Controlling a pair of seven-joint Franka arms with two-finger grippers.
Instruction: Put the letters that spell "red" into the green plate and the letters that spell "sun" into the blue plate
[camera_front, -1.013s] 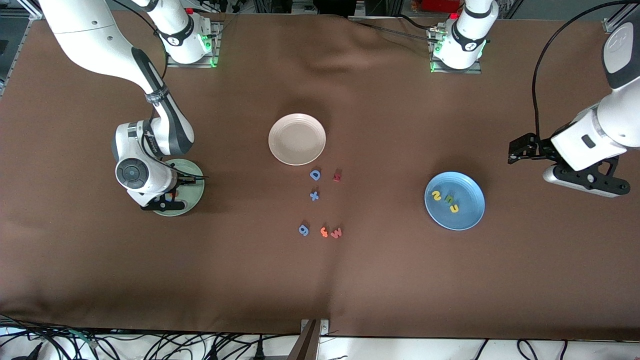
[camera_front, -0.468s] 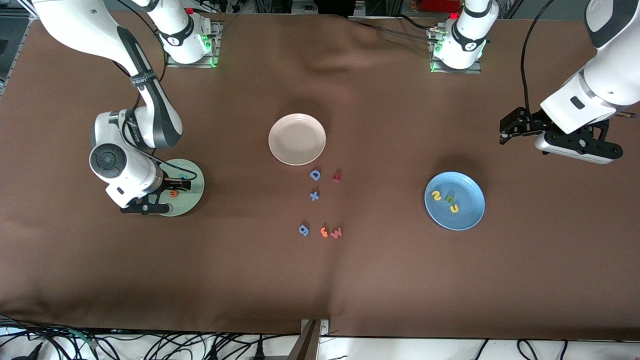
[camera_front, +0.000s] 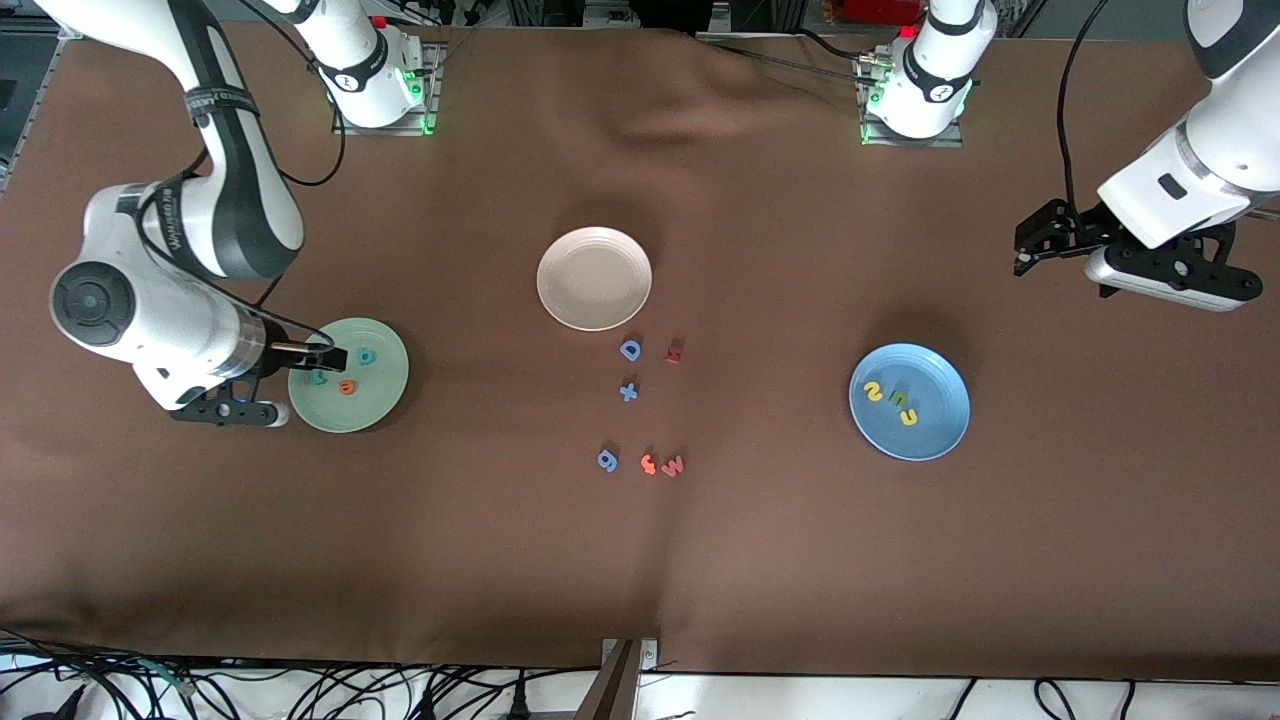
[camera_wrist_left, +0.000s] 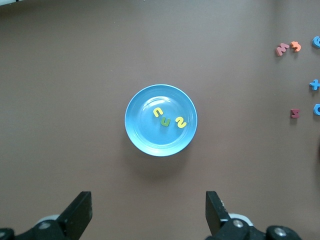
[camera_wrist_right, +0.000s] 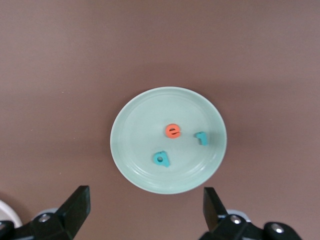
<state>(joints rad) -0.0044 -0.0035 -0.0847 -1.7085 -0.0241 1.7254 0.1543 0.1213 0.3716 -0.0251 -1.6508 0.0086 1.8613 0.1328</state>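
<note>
The pale green plate (camera_front: 375, 400) (camera_wrist_right: 140, 130) holds the orange "e" (camera_front: 347, 387) (camera_wrist_right: 173, 131), the teal "r" (camera_front: 318, 378) (camera_wrist_right: 201, 137) and the teal "d" (camera_front: 368, 356) (camera_wrist_right: 161, 158). My right gripper (camera_front: 225, 412) (camera_wrist_right: 145, 210) hangs open and empty above the rim of that plate, toward the right arm's end. The blue plate (camera_front: 935, 430) (camera_wrist_left: 150, 140) holds the yellow "s" (camera_front: 873, 391) (camera_wrist_left: 180, 123), the olive "n" (camera_front: 897, 398) (camera_wrist_left: 165, 121) and the yellow "u" (camera_front: 908, 416) (camera_wrist_left: 159, 112). My left gripper (camera_front: 1172, 283) (camera_wrist_left: 148, 212) is open and empty, high over the cloth toward the left arm's end.
An empty cream plate (camera_front: 594, 278) sits mid-table. Nearer the front camera lie loose letters: a blue "D" (camera_front: 630, 349), a dark red letter (camera_front: 675, 350), a blue plus (camera_front: 628, 391), a blue "g" (camera_front: 607, 459), an orange "f" (camera_front: 648, 464) and a pink "w" (camera_front: 673, 465).
The right gripper opened over the green plate, then rose and drew off toward its end of the table, uncovering the three letters. The left gripper barely moved.
</note>
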